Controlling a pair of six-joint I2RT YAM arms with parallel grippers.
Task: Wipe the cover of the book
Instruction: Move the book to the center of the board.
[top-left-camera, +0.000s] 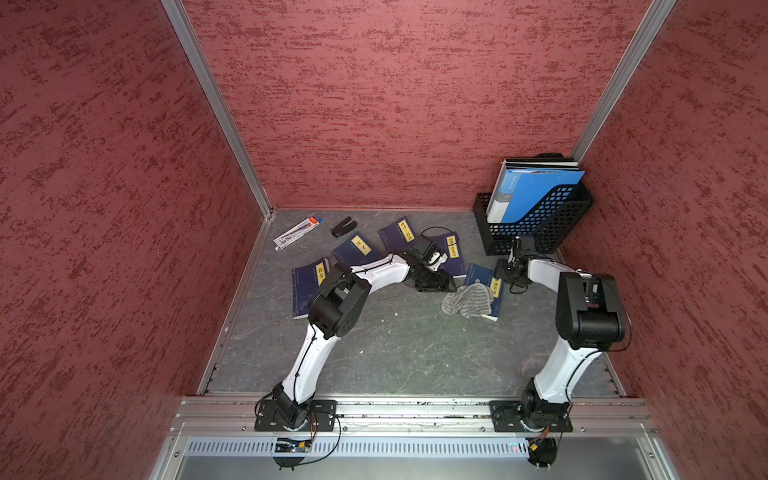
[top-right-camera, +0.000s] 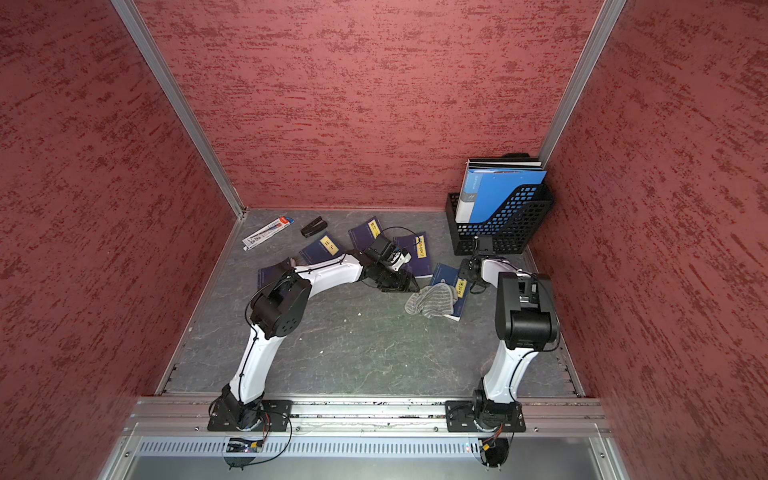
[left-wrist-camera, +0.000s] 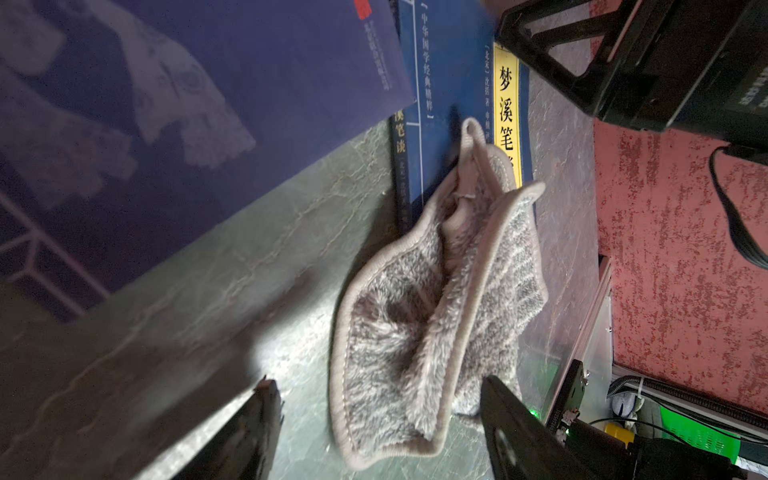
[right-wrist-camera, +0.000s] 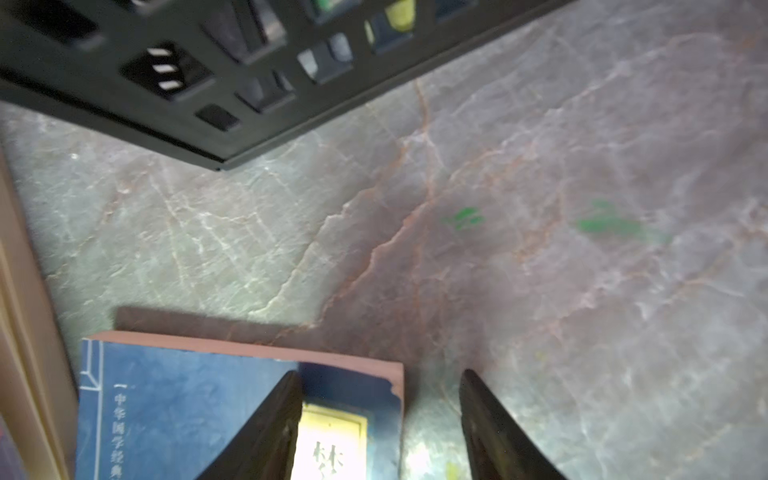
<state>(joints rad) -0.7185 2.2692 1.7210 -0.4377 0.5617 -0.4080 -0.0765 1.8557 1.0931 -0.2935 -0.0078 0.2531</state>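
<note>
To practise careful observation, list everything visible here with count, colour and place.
Books: five, dark blue with yellow labels, spread over the far table.
Cloth: one, grey, partly on the rightmost book.
File rack: one, black mesh, far right corner.
Folders: several, mostly blue, in the rack.
Pen box: one, white, far left corner.
Small object: one, black, beside the pen box.
Table: one, grey marbled.
Left hand: one, black, open at the cloth.
Right hand: one, black, open over the rightmost book's corner.
</note>
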